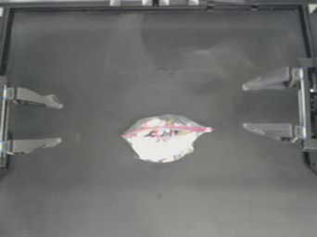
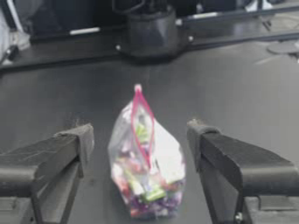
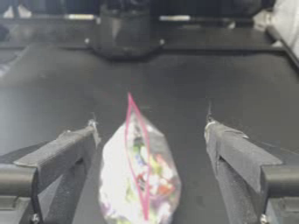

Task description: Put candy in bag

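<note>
From my left wrist camera, my left gripper (image 2: 140,148) has its two dark jaws spread wide, holding nothing. Between and beyond them stands the small clear plastic zip bag (image 2: 147,168) with a pink-red strip along its mouth; coloured pieces show through its lower part. My right gripper (image 3: 151,148) is spread just as wide and empty, with the same bag standing beyond its jaws. From above, the bag sits near the middle of the dark worktop (image 1: 93,194), well apart from both grippers, the left one at the worktop's left edge and the right one at its right edge. I cannot pick out a single wrapped candy outside the bag. Farther off, each wrist camera shows the opposite arm's dark base (image 2: 153,33) at the worktop's far edge.
</note>
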Tool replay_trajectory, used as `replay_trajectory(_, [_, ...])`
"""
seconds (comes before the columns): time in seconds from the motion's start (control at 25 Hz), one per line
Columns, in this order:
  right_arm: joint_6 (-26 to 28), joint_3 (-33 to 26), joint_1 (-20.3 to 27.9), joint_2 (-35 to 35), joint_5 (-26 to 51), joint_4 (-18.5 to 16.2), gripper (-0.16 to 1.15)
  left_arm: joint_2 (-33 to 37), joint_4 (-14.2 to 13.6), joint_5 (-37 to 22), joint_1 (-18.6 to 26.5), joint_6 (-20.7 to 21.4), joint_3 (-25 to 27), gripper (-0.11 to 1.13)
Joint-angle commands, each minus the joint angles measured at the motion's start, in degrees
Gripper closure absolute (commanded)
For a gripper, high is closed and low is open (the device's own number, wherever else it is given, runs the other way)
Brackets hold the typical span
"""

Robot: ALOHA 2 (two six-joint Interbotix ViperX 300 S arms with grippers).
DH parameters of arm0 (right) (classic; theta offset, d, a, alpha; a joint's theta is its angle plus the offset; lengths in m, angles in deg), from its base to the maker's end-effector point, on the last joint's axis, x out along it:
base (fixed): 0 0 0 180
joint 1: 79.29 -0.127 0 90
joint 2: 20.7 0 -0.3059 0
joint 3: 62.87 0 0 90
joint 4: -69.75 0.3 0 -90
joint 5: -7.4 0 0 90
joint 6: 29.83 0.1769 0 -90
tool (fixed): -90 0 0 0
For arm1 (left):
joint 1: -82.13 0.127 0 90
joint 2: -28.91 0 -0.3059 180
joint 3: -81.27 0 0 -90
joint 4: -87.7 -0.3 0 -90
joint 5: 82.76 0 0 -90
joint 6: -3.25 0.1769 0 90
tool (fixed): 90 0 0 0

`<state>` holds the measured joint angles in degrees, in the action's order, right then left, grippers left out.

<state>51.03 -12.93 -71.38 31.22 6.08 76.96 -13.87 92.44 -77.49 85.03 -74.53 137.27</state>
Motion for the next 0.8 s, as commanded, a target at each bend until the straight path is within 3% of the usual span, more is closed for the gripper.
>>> replay_trajectory(0.04, [0.1, -0.6, 0.0, -0.1, -0.9, 0.1, -0.03, 1.0, -0.1, 0.0, 0.2, 0.0, -0.6, 0.06])
replay_trajectory(0.8, [0.2, 0.9, 0.0, -4.7, -1.0, 1.3, -0.03, 5.8, -0.1, -0.4, 0.4, 0.0, 0.6, 0.06])
